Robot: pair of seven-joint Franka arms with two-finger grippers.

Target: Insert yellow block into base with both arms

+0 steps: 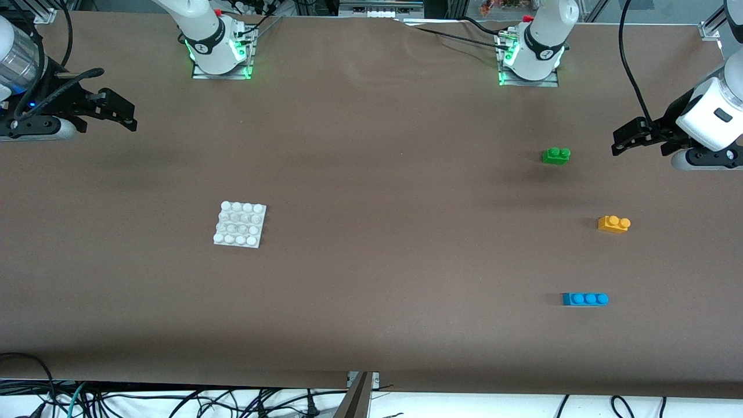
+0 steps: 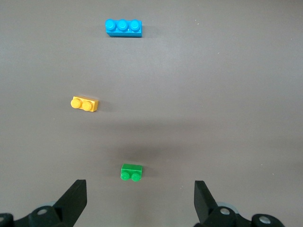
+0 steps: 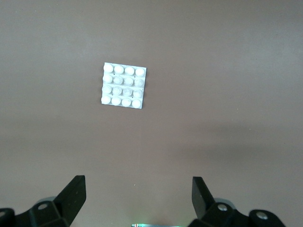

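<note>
- The yellow block [image 1: 613, 223] lies flat on the brown table [image 1: 371, 261] toward my left arm's end, studs up, touched by nothing. In my left wrist view it shows again [image 2: 84, 103], apart from the other bricks.
- The green brick [image 1: 556, 155] sits at about 11 o'clock from the yellow block in the front view, farther from the front camera; the blue brick [image 1: 585, 299] sits at about 7 o'clock from it, nearer that camera. All three are well apart from one another.
- The base [image 1: 240, 224] lies flat toward my right arm's end of the table, at about 9 o'clock from the yellow block and well apart from it, studs up and bare.
- My left gripper [image 1: 624, 139] hangs in the air over the table's edge at my left arm's end, at about 1 o'clock from the yellow block. Its fingers [image 2: 75, 201] are spread wide and hold nothing; the green brick [image 2: 131, 171] shows between them, down on the table.
- My right gripper [image 1: 125, 116] hangs over the table at my right arm's end, at about 10 o'clock from the base. Its fingers [image 3: 73, 196] are spread wide too, empty, with the base [image 3: 124, 85] in plain view below them.
</note>
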